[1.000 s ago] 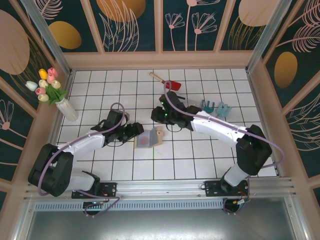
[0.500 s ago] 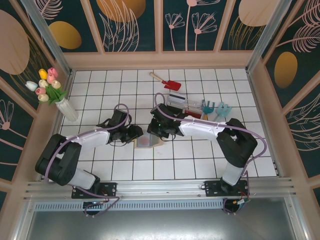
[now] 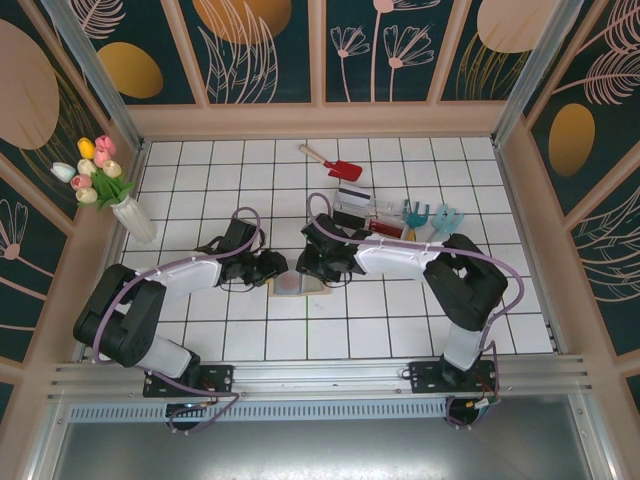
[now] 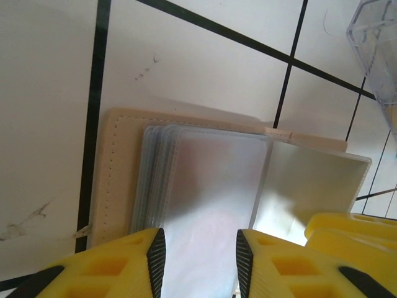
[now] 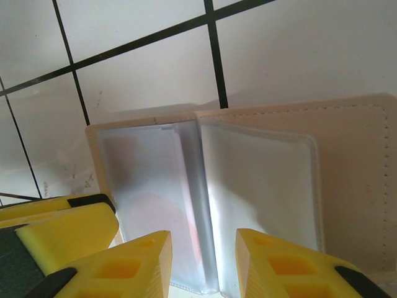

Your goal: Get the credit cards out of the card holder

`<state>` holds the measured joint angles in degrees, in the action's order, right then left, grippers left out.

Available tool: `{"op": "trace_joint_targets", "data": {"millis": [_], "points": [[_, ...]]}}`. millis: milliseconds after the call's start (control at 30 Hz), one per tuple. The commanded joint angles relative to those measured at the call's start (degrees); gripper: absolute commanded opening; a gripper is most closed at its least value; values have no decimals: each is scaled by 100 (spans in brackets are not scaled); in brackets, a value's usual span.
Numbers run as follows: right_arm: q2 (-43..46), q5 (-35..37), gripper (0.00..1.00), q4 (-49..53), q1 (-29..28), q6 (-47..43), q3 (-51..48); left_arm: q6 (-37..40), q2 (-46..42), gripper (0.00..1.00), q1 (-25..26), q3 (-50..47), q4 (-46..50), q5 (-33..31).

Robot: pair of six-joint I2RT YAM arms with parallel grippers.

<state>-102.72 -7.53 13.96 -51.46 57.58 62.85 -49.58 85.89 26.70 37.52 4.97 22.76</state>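
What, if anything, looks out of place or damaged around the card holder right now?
Nothing stands out. The card holder lies open on the tiles between the left end effector and right end effector, its clear sleeves showing no tear. The vase of tulips stands upright.

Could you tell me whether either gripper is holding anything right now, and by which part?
Nothing seems gripped. The left gripper and right gripper both stand with jaws parted over the open card holder's clear sleeves; contact cannot be told.

Bright even light, soft shadows, wrist views blurred, glare on card holder [image 5: 260,180]
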Motion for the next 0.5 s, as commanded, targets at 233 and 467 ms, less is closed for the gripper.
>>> {"op": "trace_joint_targets", "data": {"millis": [233,467], "points": [[-147,54,33,206,110,18,-150,169,71,48,37,202,259,-222],[-217,-307,32,34,254,-11,-260,304,252,44,39,173,190,-73]]}}
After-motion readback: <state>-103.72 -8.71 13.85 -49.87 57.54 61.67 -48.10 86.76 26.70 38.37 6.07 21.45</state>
